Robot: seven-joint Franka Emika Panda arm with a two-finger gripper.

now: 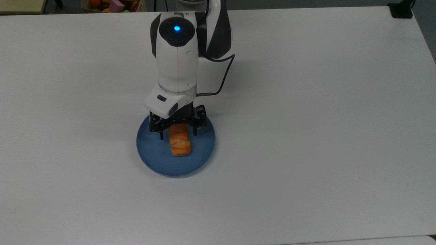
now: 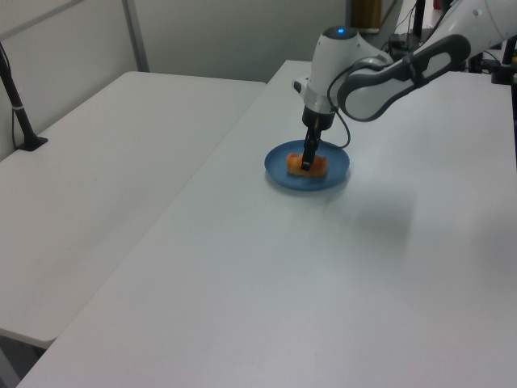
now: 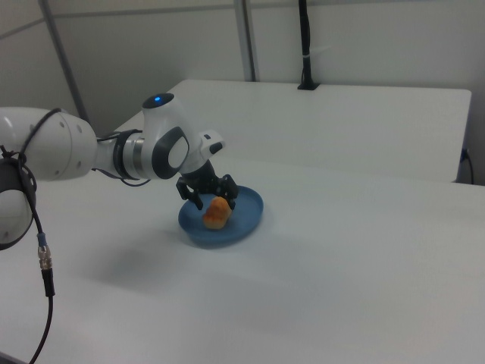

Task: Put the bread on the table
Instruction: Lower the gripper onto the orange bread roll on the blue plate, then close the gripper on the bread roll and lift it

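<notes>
A large white table [image 1: 306,136] with a smooth matte top carries a single round blue plate [image 1: 153,154], which sits flat on the surface toward the middle of the top view. In the left view, a second white table [image 2: 105,186] stands alongside on the left view's left, with a black post [image 2: 16,97] standing on a small black base near its far-left edge.

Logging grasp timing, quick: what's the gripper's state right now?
Gripper: open, fingers either side of the bread on the blue plate, not closed on it.
</notes>
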